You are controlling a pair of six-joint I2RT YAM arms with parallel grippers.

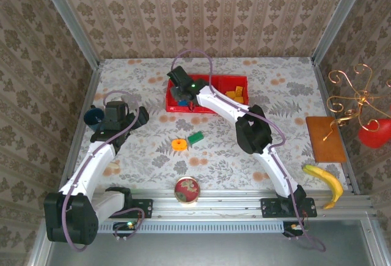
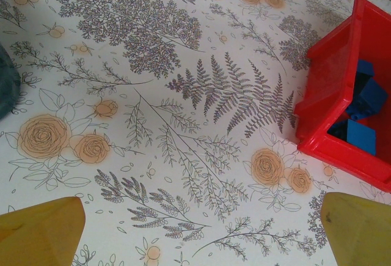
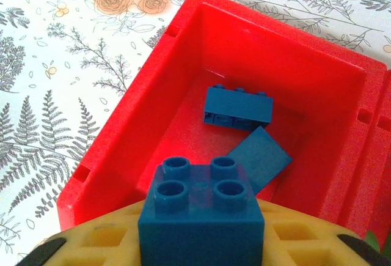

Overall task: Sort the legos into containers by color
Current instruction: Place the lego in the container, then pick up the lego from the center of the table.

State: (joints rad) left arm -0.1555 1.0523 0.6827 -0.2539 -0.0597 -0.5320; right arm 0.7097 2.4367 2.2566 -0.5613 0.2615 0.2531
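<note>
Dish, round and red-rimmed, nearest on bench, banana off at right. Farther out, orange ring and green block loose, just beside each other. Left gripper spread wide, empty, over bare bench left of red tray. Right gripper clamped on blue block above tray's left compartment, other blue blocks lying inside. Yellow blocks in right compartment.

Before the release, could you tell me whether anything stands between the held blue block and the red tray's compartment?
Nothing visible does. The right tool holds the blue block over the open compartment; a blue brick and a flat blue piece lie on its floor, leaving bare room.
</note>
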